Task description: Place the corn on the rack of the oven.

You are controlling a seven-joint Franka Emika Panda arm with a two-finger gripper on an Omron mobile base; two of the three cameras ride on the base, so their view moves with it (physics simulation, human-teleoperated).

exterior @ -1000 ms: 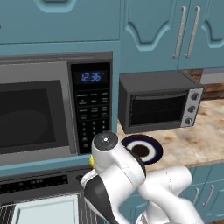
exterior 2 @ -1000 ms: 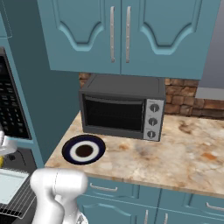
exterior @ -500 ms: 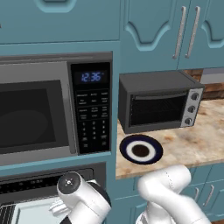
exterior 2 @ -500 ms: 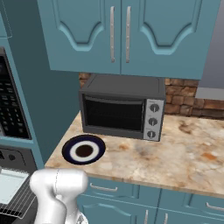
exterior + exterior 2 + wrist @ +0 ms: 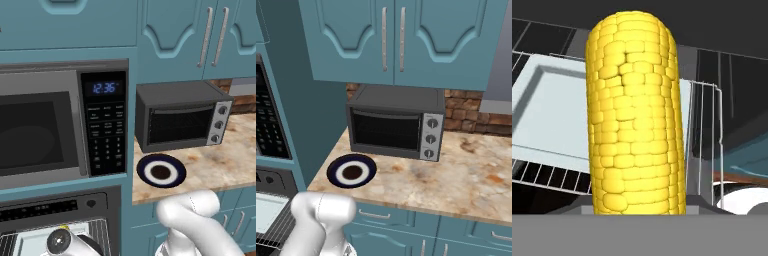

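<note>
In the hand view the corn [image 5: 634,115] stands lengthwise from the 6 o'clock edge up toward 12 o'clock, its base seated between the dark finger tips [image 5: 694,204], so the gripper [image 5: 639,207] is clamped on the cob. Behind it lies the rack [image 5: 709,130], thin light grey wires carrying a pale grey-white tray [image 5: 554,115] that spreads out toward 9 o'clock of the cob. In the left base view the arm reaches down to 7 o'clock, where its wrist sits in front of the oven [image 5: 55,210]; a sliver of yellow corn [image 5: 64,227] shows at the wrist's top edge, over the rack [image 5: 102,232] and its tray [image 5: 30,240]. Above the oven is the microwave [image 5: 60,122], and at 3 o'clock of it the toaster oven [image 5: 182,120] stands on the counter [image 5: 225,160], with a dark-rimmed plate [image 5: 161,170] just in front of it. The right base view shows the rack [image 5: 273,230] at 8 o'clock.
</note>
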